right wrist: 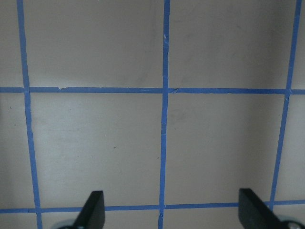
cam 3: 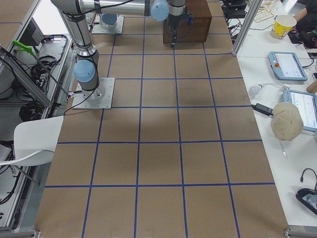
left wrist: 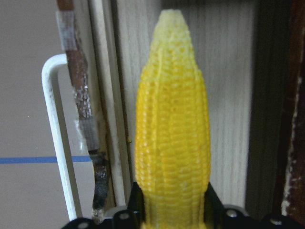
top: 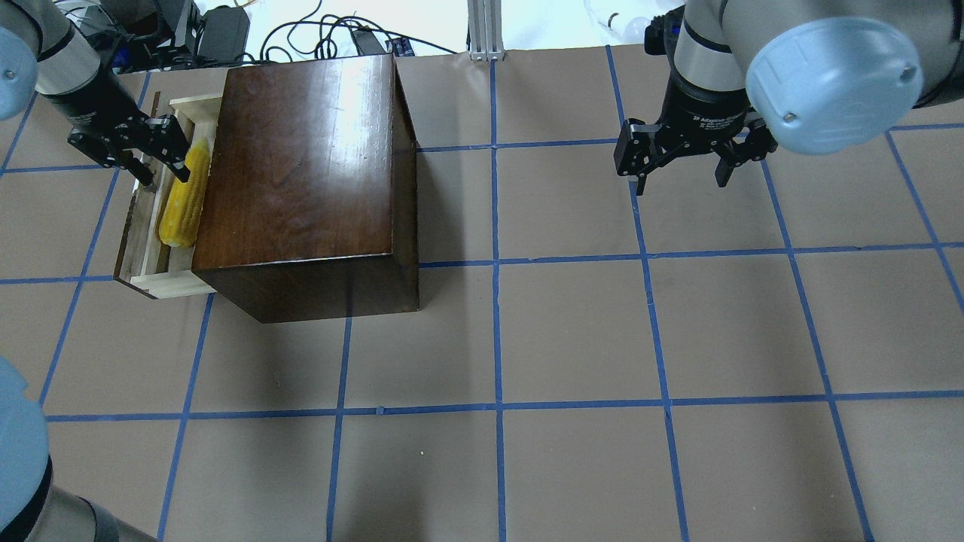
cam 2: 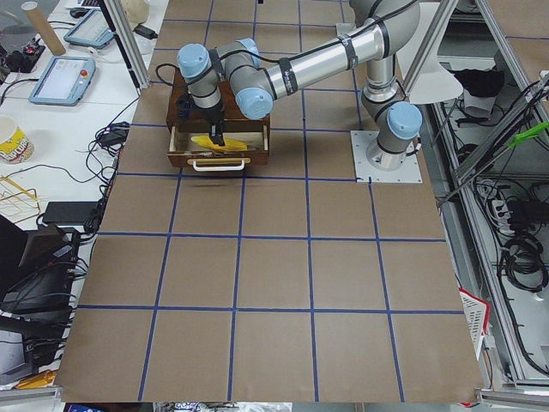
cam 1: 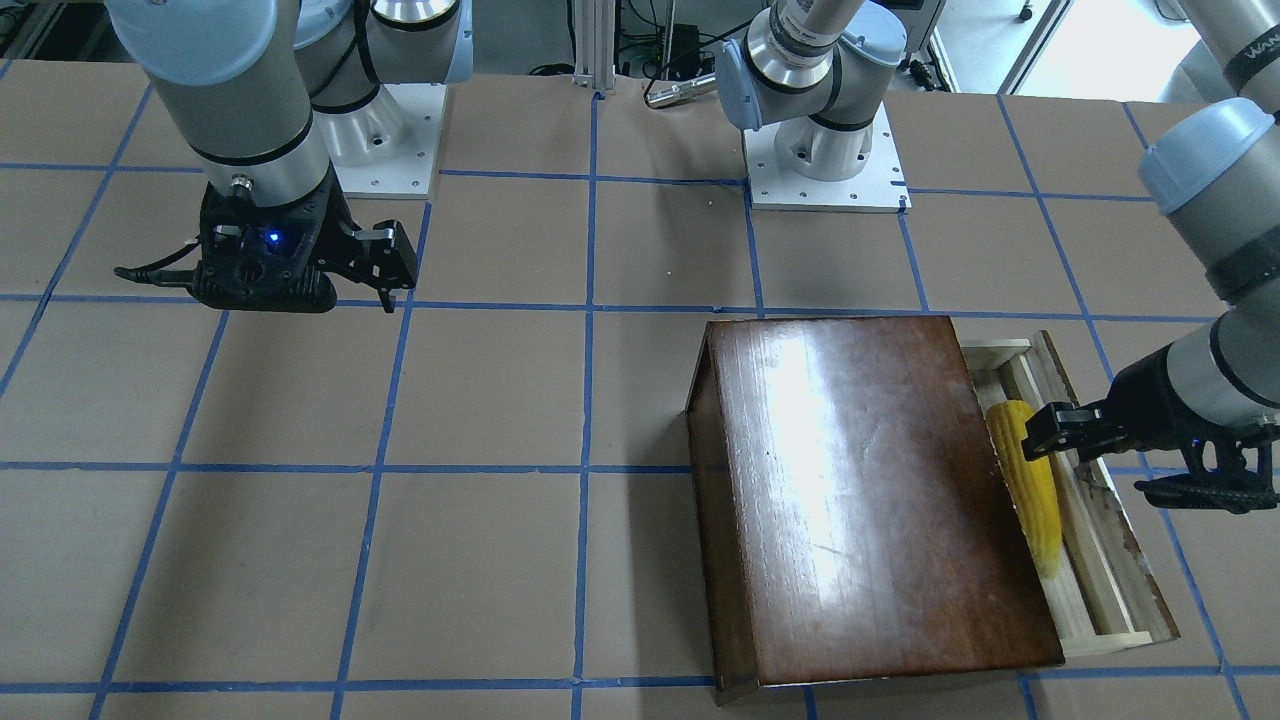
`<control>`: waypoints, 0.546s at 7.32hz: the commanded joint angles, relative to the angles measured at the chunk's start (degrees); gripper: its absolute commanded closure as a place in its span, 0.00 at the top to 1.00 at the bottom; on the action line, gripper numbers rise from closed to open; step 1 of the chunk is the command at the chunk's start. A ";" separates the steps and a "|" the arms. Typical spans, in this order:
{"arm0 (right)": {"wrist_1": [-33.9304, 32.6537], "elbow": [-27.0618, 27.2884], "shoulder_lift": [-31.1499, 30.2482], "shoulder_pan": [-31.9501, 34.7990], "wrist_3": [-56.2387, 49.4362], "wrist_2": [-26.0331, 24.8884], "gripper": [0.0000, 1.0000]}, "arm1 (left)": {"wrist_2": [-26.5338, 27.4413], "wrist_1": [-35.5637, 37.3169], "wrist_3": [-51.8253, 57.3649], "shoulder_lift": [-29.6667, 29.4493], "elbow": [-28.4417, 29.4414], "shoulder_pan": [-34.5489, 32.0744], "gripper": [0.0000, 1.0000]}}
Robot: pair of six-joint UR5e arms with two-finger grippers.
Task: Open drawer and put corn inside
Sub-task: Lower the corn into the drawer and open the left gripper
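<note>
The drawer (top: pixel 140 248) is pulled out of the glossy dark brown box (top: pixel 301 173) on its left side in the overhead view. The yellow corn (top: pixel 184 199) lies lengthwise in the pale-wood tray, close against the box. My left gripper (top: pixel 162 169) is shut on the corn's thick end; in the left wrist view both fingers (left wrist: pixel 135 202) hug the cob (left wrist: pixel 174 143), its pale tip pointing away. My right gripper (top: pixel 681 177) is open and empty, hovering over bare table far right of the box. In the front view the corn (cam 1: pixel 1028 485) sits in the drawer (cam 1: pixel 1100 560).
The drawer's white wire handle (left wrist: pixel 57 143) stands on its dark front panel (left wrist: pixel 78 109), left of the corn. The brown table has a blue tape grid (top: pixel 497 263). The arm bases (cam 1: pixel 825 160) stand at the robot's side of the table.
</note>
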 commanded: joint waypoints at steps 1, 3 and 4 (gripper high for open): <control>-0.09 0.00 -0.01 0.00 0.00 0.00 1.00 | 0.13 -0.42 0.16 0.84 0.42 0.15 0.63; -0.09 0.00 -0.01 0.00 0.00 0.00 1.00 | -0.05 -2.60 -0.10 3.64 0.78 -0.72 0.66; 0.00 0.00 0.07 0.00 0.00 0.00 1.00 | -0.14 -4.88 -0.37 6.18 0.69 -1.77 0.71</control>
